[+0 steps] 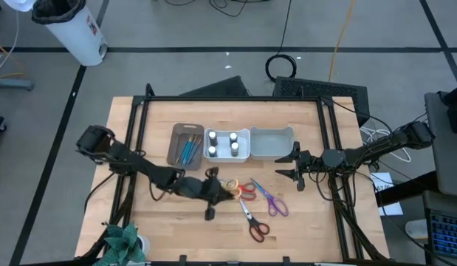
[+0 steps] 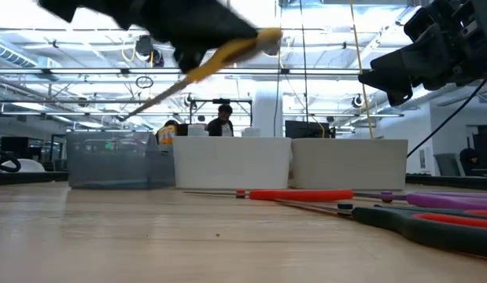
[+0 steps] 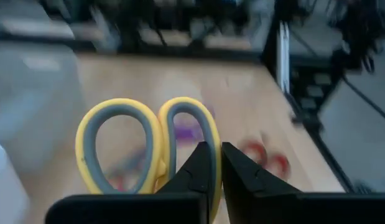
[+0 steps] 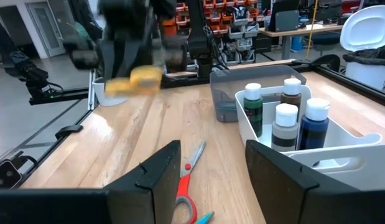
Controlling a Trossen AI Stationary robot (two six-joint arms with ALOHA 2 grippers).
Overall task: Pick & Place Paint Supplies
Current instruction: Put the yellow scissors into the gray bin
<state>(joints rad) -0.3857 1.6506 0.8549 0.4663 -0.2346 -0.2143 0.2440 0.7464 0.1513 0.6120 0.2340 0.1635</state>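
One yellow-handled scissors (image 3: 145, 146) clenched in left gripper (image 3: 216, 171), lifted | right gripper (image 4: 211, 168) released, waiting by grey plastic bin (image 1: 272, 142) | risk: thin pinch, scissors may swing or slip

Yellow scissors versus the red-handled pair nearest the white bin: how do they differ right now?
The yellow scissors are clamped in the shut left gripper and lifted off the table, tilted in the low view; the red scissors lie flat on the wood, untouched. The handles differ: yellow with grey lining against red with grey lining. Both are scissors still outside the bins, beside the purple pair.
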